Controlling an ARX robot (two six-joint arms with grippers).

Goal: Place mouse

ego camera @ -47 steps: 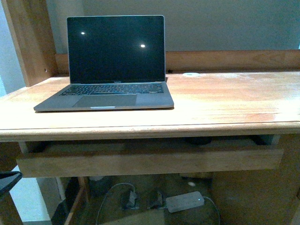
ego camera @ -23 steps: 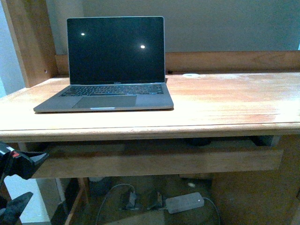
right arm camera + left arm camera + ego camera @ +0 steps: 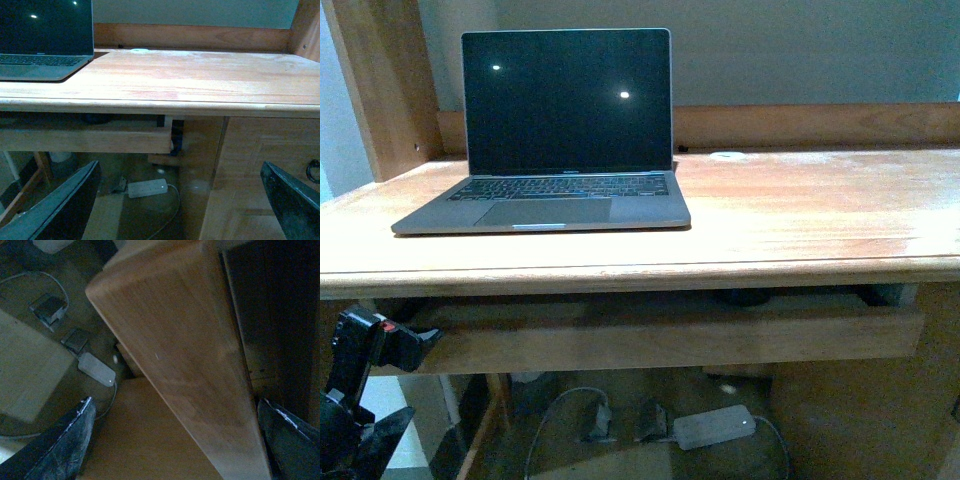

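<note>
The mouse shows only as a small black rounded shape in the shadow on the pull-out shelf under the desktop. In the right wrist view the mouse is a dark oval above the shelf's front board. My left gripper is open at the lower left, at the shelf's left end, far from the mouse. In the left wrist view the left gripper has its fingers spread on either side of a wooden board. My right gripper is open and empty, low in front of the desk.
A grey laptop stands open on the left of the desktop. A small white disc lies near the back rail. On the floor lie a white power strip and cables. A cabinet closes the desk's right side.
My left gripper has risen into the front view at the lower left and now reaches up to the shelf's left end. Laptop and desk are unmoved.
</note>
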